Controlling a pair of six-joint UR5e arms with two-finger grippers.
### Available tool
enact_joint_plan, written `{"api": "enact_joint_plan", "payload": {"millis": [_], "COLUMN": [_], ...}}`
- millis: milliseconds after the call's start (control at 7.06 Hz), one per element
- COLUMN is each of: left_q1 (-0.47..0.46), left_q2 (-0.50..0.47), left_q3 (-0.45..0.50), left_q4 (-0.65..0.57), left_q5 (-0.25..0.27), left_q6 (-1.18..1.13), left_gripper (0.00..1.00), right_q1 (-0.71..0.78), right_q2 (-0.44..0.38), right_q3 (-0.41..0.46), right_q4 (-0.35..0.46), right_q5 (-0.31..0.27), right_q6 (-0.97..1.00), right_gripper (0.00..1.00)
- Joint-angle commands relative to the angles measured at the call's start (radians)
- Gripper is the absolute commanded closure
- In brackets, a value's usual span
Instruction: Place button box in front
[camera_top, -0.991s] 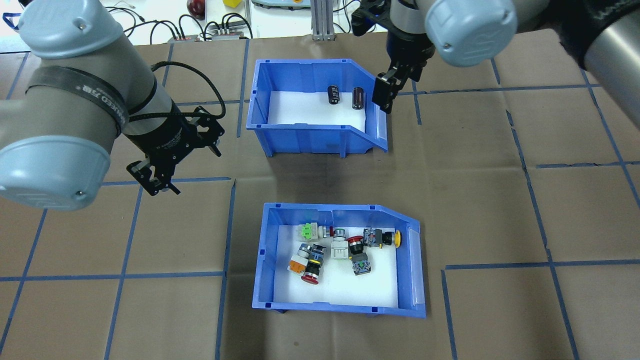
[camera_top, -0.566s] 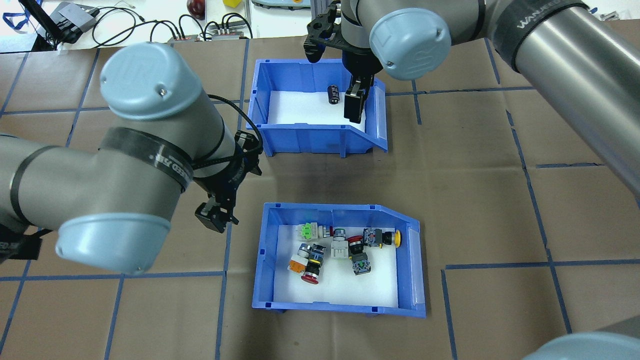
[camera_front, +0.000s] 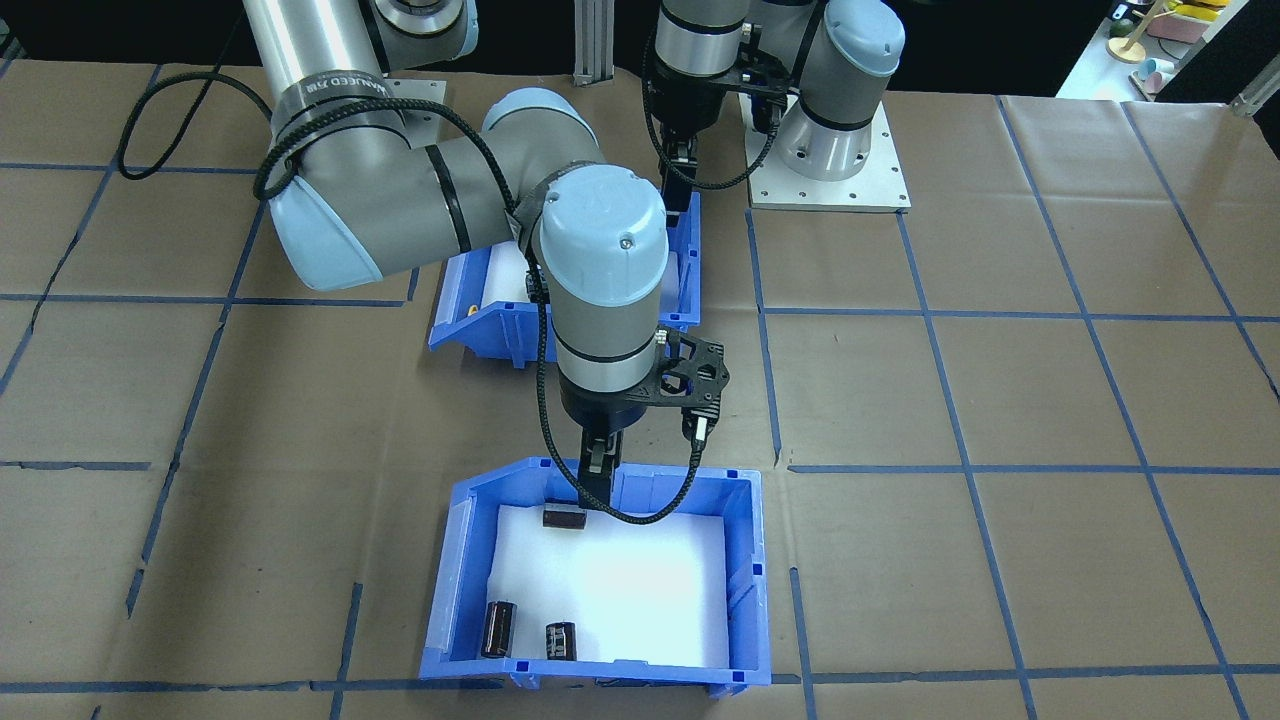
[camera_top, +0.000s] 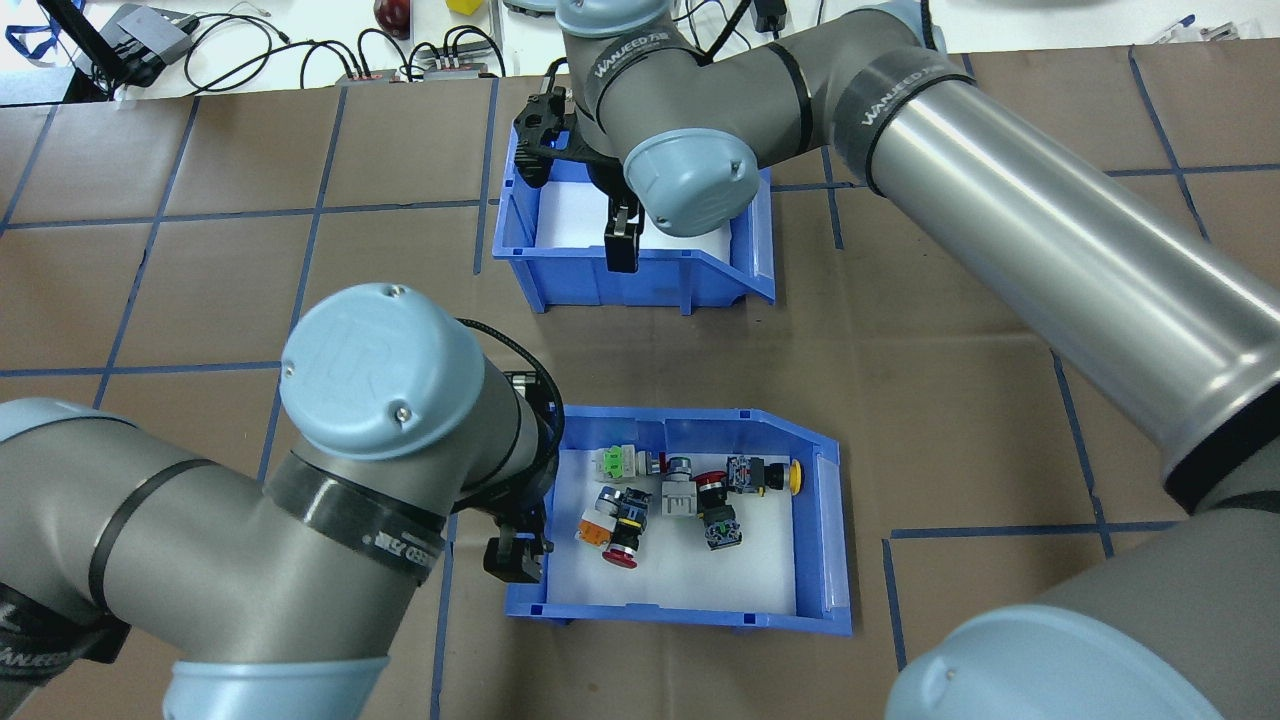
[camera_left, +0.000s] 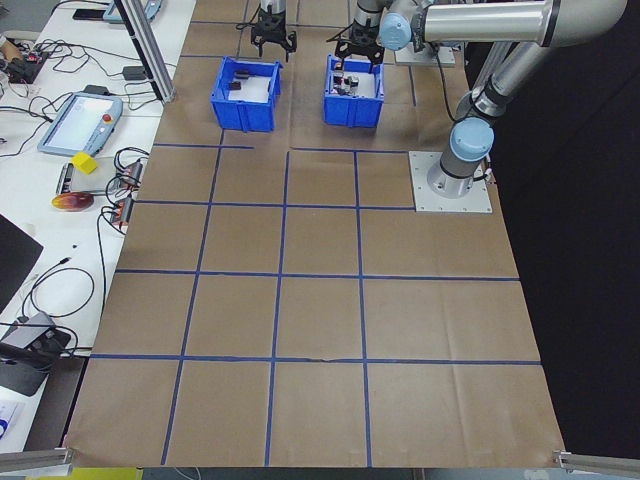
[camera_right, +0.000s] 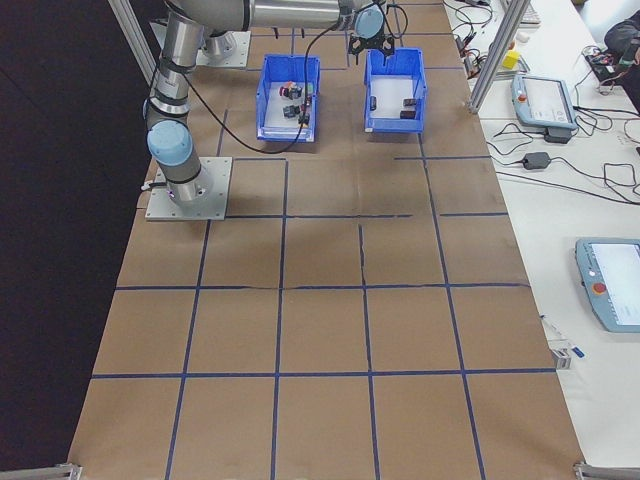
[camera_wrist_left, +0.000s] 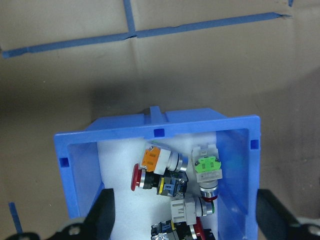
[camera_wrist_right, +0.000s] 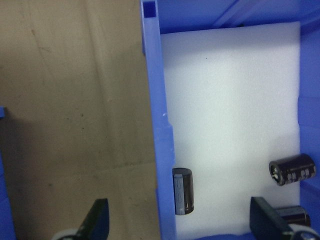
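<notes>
The button box (camera_top: 825, 530), a blue bin with a white liner, holds red, green, orange and yellow push-buttons (camera_wrist_left: 175, 175) and stands in the table's nearer row. My left gripper (camera_top: 515, 558) hangs open at its left end. In the left wrist view its dark fingers (camera_wrist_left: 105, 212) spread across the box's width and grip nothing. In the front-facing view my right arm hides most of the box (camera_front: 688, 285). My right gripper (camera_top: 622, 242) is open astride the near wall of the other blue bin (camera_top: 520, 230); in the right wrist view one finger (camera_wrist_right: 97, 222) is outside that wall.
The other bin (camera_front: 745, 600) holds three dark cylinders (camera_front: 497, 628), one lying against the wall (camera_wrist_right: 182, 192) between my right fingers. Brown paper with blue tape lines (camera_top: 1000, 400) covers the table. Cables and tablets (camera_left: 80, 120) lie on the bench beyond the far edge.
My left arm swung in from the table's left to the button box's left end. My right gripper crossed from the other bin's right end to its near wall. Neither bin moved.
</notes>
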Motion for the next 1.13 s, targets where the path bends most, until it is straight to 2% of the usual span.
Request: {"api": "enact_joint_plan", "payload": {"millis": [0,142,425,566,708,850,991], "left_q1": [-0.063,-0.063,-0.065,-0.067,-0.080,-0.097,-0.099], "left_q2": [0.001,0.000,-0.019,-0.022,-0.022,-0.022,-0.022], "left_q3": [-0.084,-0.116,-0.141,-0.152,-0.169,-0.186,-0.193], "left_q4": [0.101,0.132,0.137,0.140,0.143,0.177,0.186], "left_q5": [-0.109,-0.167,-0.177,-0.179,-0.177,-0.177,-0.176], "left_q6": [-0.139,-0.200,-0.207,-0.207,-0.205,-0.207,-0.207], "left_gripper": [0.01,0.01,0.01,0.01,0.01,0.01,0.01], "right_q1": [0.024,0.030,0.031,0.031,0.031,0.031,0.031], "right_q2": [0.061,0.098,0.118,0.117,0.115,0.114,0.110], "right_q3": [-0.031,-0.031,-0.030,-0.030,-0.031,-0.033,-0.049], "right_q4": [-0.023,-0.025,-0.025,-0.026,-0.026,-0.026,-0.026], "right_q5": [-0.002,-0.004,0.004,0.004,-0.005,-0.005,-0.007], "right_q6": [0.000,0.002,0.002,0.001,0.001,-0.006,-0.024], "right_gripper": [0.00,0.00,0.00,0.11,0.53,0.75,0.88]}}
